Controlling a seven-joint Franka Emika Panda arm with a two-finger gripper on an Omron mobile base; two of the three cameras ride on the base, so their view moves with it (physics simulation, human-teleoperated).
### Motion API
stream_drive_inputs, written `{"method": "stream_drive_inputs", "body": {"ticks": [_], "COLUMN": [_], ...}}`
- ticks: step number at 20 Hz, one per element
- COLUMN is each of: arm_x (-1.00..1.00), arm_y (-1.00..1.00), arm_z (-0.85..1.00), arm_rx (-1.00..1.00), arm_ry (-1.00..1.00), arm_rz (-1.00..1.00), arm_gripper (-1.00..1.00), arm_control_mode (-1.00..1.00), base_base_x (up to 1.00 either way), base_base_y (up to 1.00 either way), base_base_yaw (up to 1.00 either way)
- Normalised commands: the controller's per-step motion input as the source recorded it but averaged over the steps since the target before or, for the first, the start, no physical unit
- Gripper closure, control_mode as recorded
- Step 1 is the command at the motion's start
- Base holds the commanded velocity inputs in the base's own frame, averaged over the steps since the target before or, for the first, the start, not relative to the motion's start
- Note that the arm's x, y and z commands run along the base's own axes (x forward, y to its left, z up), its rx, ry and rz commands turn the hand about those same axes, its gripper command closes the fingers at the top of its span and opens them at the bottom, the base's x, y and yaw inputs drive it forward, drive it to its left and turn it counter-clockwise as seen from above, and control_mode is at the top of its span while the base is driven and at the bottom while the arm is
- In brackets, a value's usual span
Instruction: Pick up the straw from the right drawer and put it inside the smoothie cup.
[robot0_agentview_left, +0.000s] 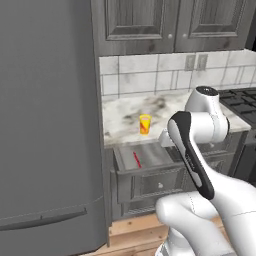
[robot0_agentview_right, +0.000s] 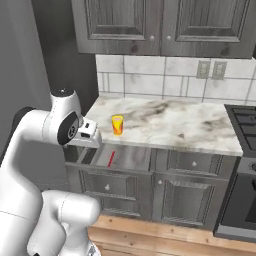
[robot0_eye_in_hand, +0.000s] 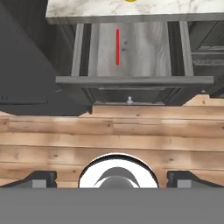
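Straws: one straw (robot0_eye_in_hand: 117, 47), thin, straight and red, is lying flat on the floor of the left drawer (robot0_eye_in_hand: 131, 80), left of the middle and running front to back. It is also showing in the left base view (robot0_agentview_left: 137, 159) and the right base view (robot0_agentview_right: 111, 159).
Drawers open: one, the left drawer, is standing pulled out below the front edge of the tabletop (robot0_agentview_right: 165, 122), near its left end. Its front is dark grey with one small knob; its inside is lighter grey.
Drawer contents: the straw alone is lying in it.
Cups: one smoothie cup (robot0_agentview_right: 117, 125), small, tapered and yellow with a red-orange mark on its side, is standing upright on the tabletop near the front edge, just behind the open drawer.
Cup contents: cannot tell.
Writing: none is readable; the cup's mark is too small to make out.
Jaws: in the hand view the two dark tips of the gripper (robot0_eye_in_hand: 112, 179) are standing wide apart, holding nothing, above the wooden floor (robot0_eye_in_hand: 52, 140) in front of the drawer.
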Motion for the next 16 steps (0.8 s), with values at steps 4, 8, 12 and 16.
{"method": "stream_drive_inputs", "body": {"ticks": [4, 8, 12, 16], "arm_x": [0.0, 0.0, 0.0, 0.0], "arm_y": [0.0, 0.0, 0.0, 0.0], "arm_z": [0.0, 0.0, 0.0, 0.0], "arm_rx": [0.0, 0.0, 0.0, 0.0], "arm_ry": [0.0, 0.0, 0.0, 0.0], "arm_rz": [0.0, 0.0, 0.0, 0.0], "arm_gripper": [-1.0, -1.0, -1.0, -1.0], "arm_control_mode": [1.0, 1.0, 1.0, 1.0], "base_base_x": [0.51, 0.35, 0.14, 0.01], "base_base_y": [-0.13, -0.25, -0.38, -0.41], "base_base_yaw": [0.0, 0.0, 0.0, 0.0]}}
